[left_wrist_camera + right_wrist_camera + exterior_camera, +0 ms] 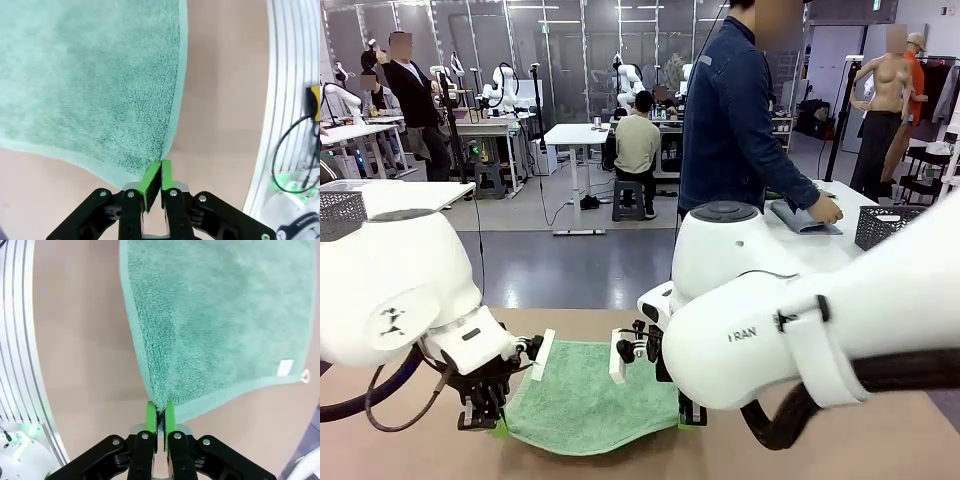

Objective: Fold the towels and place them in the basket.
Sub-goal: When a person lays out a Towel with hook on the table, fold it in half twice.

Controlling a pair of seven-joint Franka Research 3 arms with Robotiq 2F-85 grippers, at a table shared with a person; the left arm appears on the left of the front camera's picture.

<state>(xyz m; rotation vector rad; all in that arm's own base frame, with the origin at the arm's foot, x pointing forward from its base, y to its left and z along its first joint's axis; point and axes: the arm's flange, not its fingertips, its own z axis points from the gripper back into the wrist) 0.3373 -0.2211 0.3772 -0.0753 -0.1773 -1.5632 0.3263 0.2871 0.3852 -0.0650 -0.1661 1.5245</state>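
**Towel, condition.** One mint-green terry towel [590,400] lies at 6 o'clock of the front view on the tan surface [880,440], between the two arms. It is a single open layer with dense pile and a flat hemmed border. The far edge lies straight on the surface. The near edge bows toward 6 o'clock between its two pinched corners. In the right wrist view the towel [225,315] carries a small white label [285,367] at 3 o'clock, with a tiny white loop [305,375] at the corner just beside it.

**Towel, orientation.** In the front view it is wider than deep, its long axis running from 9 o'clock to 3 o'clock and the far edge square to the camera. Foreshortening prevents confirming which side is truly longer.

**Left tool.** The left tool [496,426] sits at the towel's 7 o'clock corner. In the left wrist view the left tool [161,167] has its green pads pressed together on that corner, with only cloth between them. From there the towel [90,75] fans out toward 11 o'clock, one hem running up toward 12 o'clock.

**Right tool.** The right tool [686,420] sits at the towel's 5 o'clock corner, partly hidden by the arm. In the right wrist view the right tool [159,407] has its pads pinched on the corner, and the cloth spreads toward 1 o'clock.
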